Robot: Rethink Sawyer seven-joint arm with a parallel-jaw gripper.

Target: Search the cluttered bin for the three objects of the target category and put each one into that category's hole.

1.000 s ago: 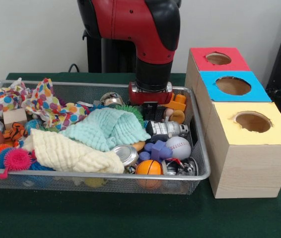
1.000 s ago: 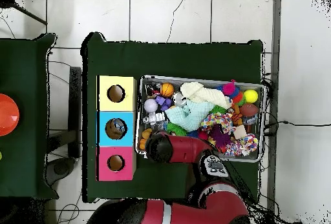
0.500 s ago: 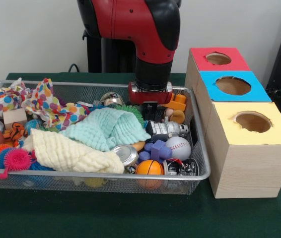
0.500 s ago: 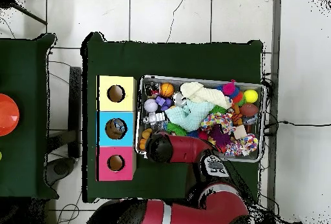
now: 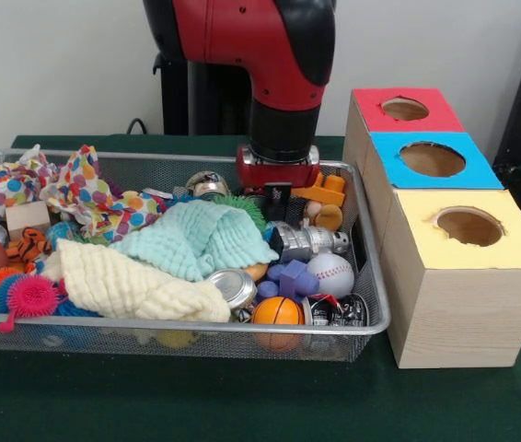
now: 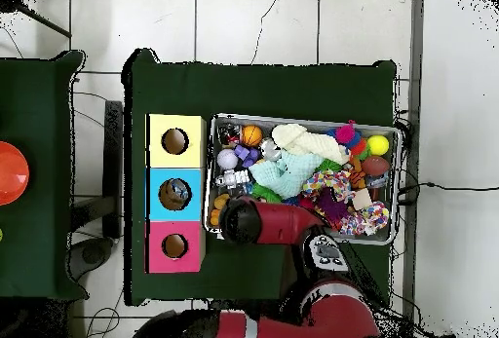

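I watched the gripper [image 5: 277, 195] hang over the wire-mesh bin [image 5: 376, 304] | finger state: couldn't tell | stitched baseball [image 5: 330, 273], pebbled basketball [image 5: 275, 311] lay beside wooden hole boxes [image 5: 463, 276].

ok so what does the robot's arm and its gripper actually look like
The arm is thick and rounded, glossy red with black sections. Its wrist is a black cylinder ending in a red block with small silver fittings. Below that hangs the small dark gripper; its details are hard to make out. From overhead the arm shows the same red and black.
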